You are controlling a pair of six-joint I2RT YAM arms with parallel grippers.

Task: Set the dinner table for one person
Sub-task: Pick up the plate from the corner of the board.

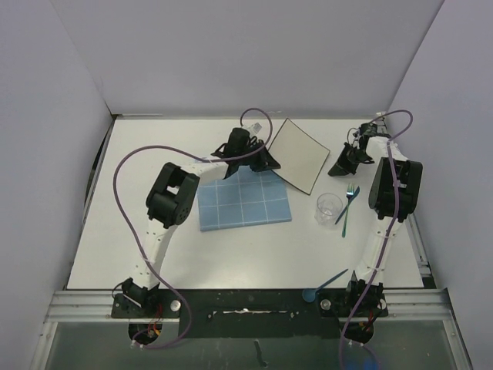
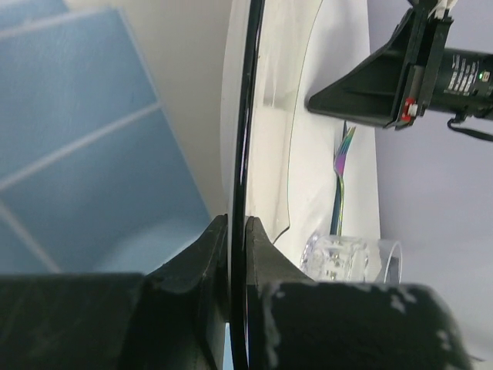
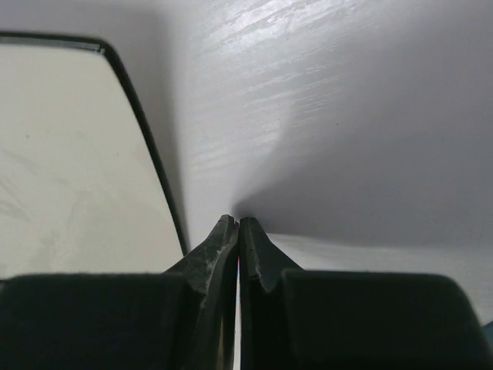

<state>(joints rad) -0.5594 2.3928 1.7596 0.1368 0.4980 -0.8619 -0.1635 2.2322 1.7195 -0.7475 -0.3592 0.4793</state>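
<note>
White dinner table (image 1: pixel 231 254) between pale walls, blue grid placemat (image 1: pixel 243 200) mid-table. The square dark-rimmed plate (image 1: pixel 296 154) tilts just off the placemat's far right corner, its rim pinched by the left gripper (image 1: pixel 262 158), so the placemat lies near-left of it. Farther right hangs the right gripper (image 1: pixel 343 163), pressed together, empty

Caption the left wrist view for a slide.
Left gripper shut on the dark rim of the square white plate, beside the blue grid-patterned placemat.

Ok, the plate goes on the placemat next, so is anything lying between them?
Nothing visible. The left gripper holds the plate at the placemat's far edge; the glass and fork lie off to the right.
</note>
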